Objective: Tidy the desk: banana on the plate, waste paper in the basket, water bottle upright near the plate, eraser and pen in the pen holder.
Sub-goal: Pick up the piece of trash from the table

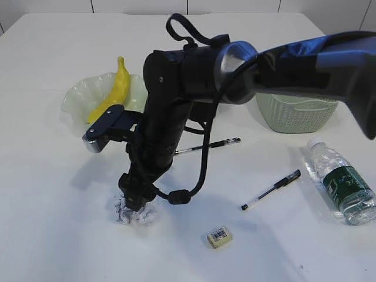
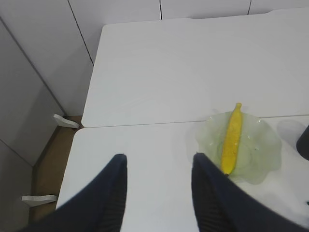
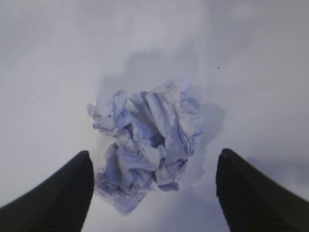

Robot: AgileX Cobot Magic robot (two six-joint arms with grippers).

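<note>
White surface (image 1: 53, 194). Right fingers (image 3: 154, 193) spread wide, straddling the paper ball (image 3: 147, 142), which lies between them, ungripped. Left fingers (image 2: 159, 188) part-open, empty, held high, well away from the plate (image 2: 265, 145) holding the banana (image 2: 231, 140).

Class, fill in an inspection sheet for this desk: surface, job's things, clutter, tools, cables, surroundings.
Surface: white desk, bare between items.
Job's things: banana lies in the plate; waste paper on the desk; basket upright at the back; water bottle lying on its side; eraser and two pens loose; pen holder partly seen.
Clutter: nothing seen.
Tools: right tool open, fingers either side of the waste paper; left tool open, empty.
Cables: black cable looped along the right arm.
Surroundings: white panelled wall, floor beside the desk.
</note>
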